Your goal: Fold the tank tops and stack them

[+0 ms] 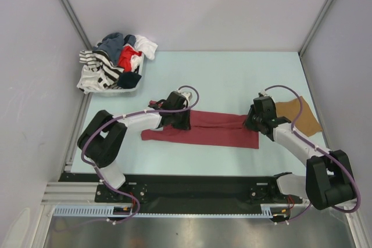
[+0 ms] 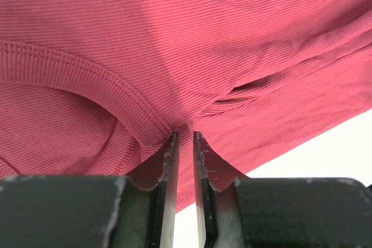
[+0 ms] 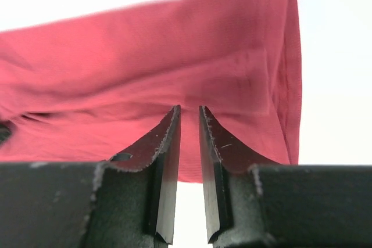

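Mid-fold, I had the maroon tank top (image 1: pixel 203 130) flat on the table (image 1: pixel 232 74), left gripper (image 2: pixel 185 135) nearly shut just over its middle, right gripper (image 3: pixel 189 107) narrowed at its right end, hold unclear, so I judged both needed an even lift next.

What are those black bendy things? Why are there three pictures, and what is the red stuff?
Those are two robot arms bolted at the near edge of a table. The big picture comes from a camera up above, and shows the left arm and the right arm. The other two come from small cameras on each wrist, so you see that arm's own black jaws up close. A dark red tank top lies stretched long between the arms. A tan top lies beside the right arm. A basket of mixed clothes sits in the far left corner. Both pairs of jaws are almost closed and are just over the red top.
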Motion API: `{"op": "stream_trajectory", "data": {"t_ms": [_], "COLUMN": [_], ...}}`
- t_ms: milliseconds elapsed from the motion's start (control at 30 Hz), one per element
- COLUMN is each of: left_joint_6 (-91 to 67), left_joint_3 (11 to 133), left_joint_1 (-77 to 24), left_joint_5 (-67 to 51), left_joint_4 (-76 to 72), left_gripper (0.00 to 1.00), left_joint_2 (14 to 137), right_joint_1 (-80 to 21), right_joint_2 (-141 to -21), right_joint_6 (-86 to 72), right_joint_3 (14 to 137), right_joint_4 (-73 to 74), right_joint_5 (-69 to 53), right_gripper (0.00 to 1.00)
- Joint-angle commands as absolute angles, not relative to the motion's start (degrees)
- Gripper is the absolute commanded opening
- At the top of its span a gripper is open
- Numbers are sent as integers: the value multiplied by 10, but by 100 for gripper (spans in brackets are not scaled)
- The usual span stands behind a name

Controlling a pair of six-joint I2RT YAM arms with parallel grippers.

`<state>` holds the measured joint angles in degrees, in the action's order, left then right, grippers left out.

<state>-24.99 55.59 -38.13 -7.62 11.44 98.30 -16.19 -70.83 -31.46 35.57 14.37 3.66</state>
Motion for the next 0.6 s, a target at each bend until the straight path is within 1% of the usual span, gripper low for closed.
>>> {"op": "stream_trajectory", "data": {"t_ms": [0,133,333,400,567], "left_joint_6": [-252,-252,-252,-250,-247], "left_joint_3": [566,565,563,563,562], "left_joint_1": [-385,-385,-385,-385,-385], "left_joint_5": [-80,-80,-80,-78,-72], "left_joint_4": [107,106,104,106,110], "left_gripper": [20,20,19,18,18], "left_joint_2": [952,947,949,947,942], "right_joint_1": [-163,-162,-161,-161,-163], "right_joint_2": [-724,-775,-831,-830,-776], "right_joint_6": [-303,-294,-301,-302,-307], "right_joint_3": [413,454,451,438,406], "right_joint_4": [138,143,129,127,137], "right_joint_5": [49,64,55,44,43], "right_gripper": [24,24,23,23,23]}}
